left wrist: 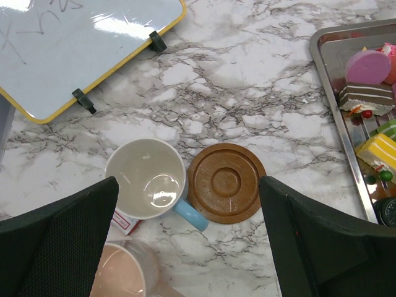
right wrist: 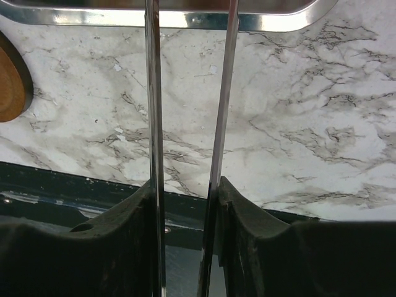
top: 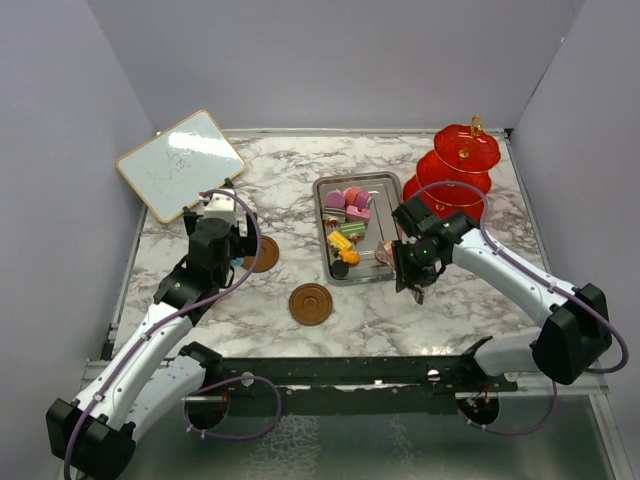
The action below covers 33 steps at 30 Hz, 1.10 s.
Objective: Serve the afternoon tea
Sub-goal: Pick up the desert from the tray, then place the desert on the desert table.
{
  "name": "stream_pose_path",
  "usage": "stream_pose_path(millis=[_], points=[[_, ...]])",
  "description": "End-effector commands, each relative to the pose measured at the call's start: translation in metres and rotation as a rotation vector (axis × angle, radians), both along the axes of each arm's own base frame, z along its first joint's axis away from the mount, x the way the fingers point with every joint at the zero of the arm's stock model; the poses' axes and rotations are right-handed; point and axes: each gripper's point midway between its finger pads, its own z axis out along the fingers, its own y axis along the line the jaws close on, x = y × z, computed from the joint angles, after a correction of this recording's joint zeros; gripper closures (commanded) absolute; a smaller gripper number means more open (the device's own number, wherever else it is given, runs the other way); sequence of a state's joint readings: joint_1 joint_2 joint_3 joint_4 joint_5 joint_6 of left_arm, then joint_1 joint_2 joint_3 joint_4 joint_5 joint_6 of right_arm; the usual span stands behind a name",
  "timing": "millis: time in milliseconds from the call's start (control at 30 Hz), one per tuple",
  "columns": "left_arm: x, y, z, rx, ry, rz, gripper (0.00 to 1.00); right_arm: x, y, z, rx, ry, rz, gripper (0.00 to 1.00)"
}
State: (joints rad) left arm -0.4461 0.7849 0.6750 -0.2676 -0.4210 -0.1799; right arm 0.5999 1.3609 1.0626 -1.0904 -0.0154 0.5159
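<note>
Left gripper (left wrist: 189, 182) is spread wide above the blue cup (left wrist: 145, 179) and saucer (left wrist: 226, 184), which sit side by side. Right gripper (right wrist: 184, 185) pinches tongs (right wrist: 153, 93) near the tray (right wrist: 185, 20) — cakes (top: 350, 215) lie inside it.

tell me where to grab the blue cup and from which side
Probably best from straight above: the blue cup stands upright with its mouth open, so its rim wall can be pinched inside and out. Take the far rim, toward the whiteboard; the handle and brown saucer crowd one side and the pink cup another.
</note>
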Motion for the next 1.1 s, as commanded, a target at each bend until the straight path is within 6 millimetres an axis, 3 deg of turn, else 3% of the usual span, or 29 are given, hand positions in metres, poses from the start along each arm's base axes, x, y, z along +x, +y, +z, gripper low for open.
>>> stream_pose_path(millis=[0,233,433,667,1067], points=[[0.0,0.003,0.002,0.012,-0.001,0.005,0.01,0.018,-0.005,0.023,0.011,-0.13,-0.071,0.7],[0.0,0.002,0.002,0.009,-0.003,0.003,0.01,0.017,-0.025,0.036,0.016,-0.17,-0.206,0.71],[-0.001,0.004,0.003,0.007,-0.008,0.009,0.01,0.034,-0.056,0.052,0.027,-0.247,-0.363,0.71],[0.0,0.003,0.002,0.011,0.001,0.004,0.01,0.049,-0.073,0.04,0.108,-0.199,-0.426,0.71],[-0.001,0.003,0.005,0.003,-0.01,0.003,0.01,0.09,-0.111,0.035,0.175,-0.314,-0.64,0.72]])
